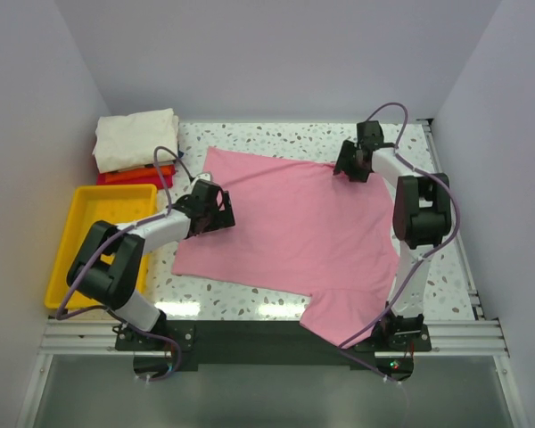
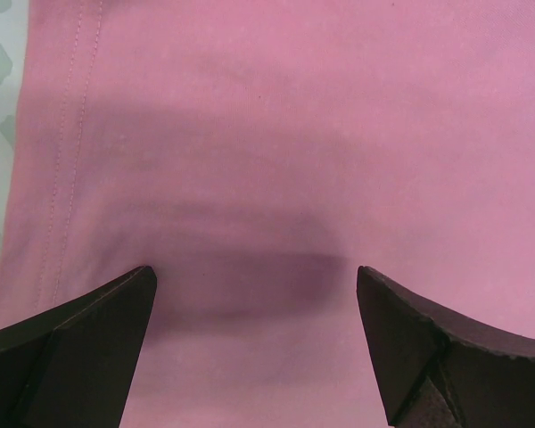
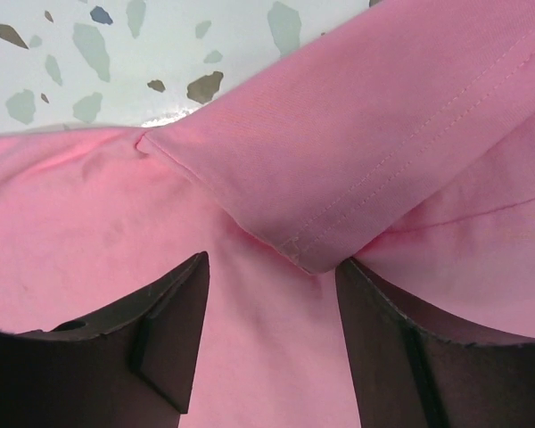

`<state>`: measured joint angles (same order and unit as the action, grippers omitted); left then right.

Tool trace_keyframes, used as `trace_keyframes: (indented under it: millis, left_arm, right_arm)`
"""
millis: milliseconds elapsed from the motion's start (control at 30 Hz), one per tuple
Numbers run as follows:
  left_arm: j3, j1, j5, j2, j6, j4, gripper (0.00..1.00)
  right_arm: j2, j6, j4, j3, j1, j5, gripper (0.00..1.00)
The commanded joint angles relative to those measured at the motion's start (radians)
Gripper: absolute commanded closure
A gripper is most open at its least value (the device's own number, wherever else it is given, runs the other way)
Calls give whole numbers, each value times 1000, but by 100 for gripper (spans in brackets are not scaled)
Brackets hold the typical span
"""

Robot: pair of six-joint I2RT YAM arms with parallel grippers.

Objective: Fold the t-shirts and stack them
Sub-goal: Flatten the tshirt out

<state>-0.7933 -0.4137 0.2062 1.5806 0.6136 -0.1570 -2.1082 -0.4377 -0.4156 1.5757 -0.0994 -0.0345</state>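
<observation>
A light pink t-shirt [image 1: 294,232] lies spread flat on the speckled table, one part hanging over the near edge. My left gripper [image 1: 216,207] is open, fingers [image 2: 89,339] down on the shirt's left hem [image 2: 62,160]. My right gripper [image 1: 352,165] is open over the shirt's far right corner, where a folded-over sleeve hem [image 3: 339,205] lies between its fingers [image 3: 160,339]. Neither holds cloth. A stack of folded shirts stands at the far left: cream-white [image 1: 135,138] on top, then orange [image 1: 138,174] and red [image 1: 143,181].
A yellow plastic tray [image 1: 80,250] sits at the left of the table beside the left arm. White walls close in the left, back and right. The metal rail [image 1: 250,334] runs along the near edge.
</observation>
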Motion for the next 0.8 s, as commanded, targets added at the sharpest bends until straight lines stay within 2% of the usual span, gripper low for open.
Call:
trace_keyframes:
  millis: [0,233,467,600,767]
  left_arm:
    - [16,4,32,16,15,24,0]
    - [25,4,58,10,11,5,0]
    - [19,4,82,9,8,-15,0]
    - [19,4,81,10,6,-16,0]
    - [17,4,84,15,3,-19,0]
  right_arm:
    - [-24,-3,60,55,-10,31,41]
    - [-64,2,44,104,-11,84,62]
    - [-52,14,34,116,-11,139,69]
    - [-49,22,29,135,-11,153,78]
    - [-56,28,-26,170,-13,174,80]
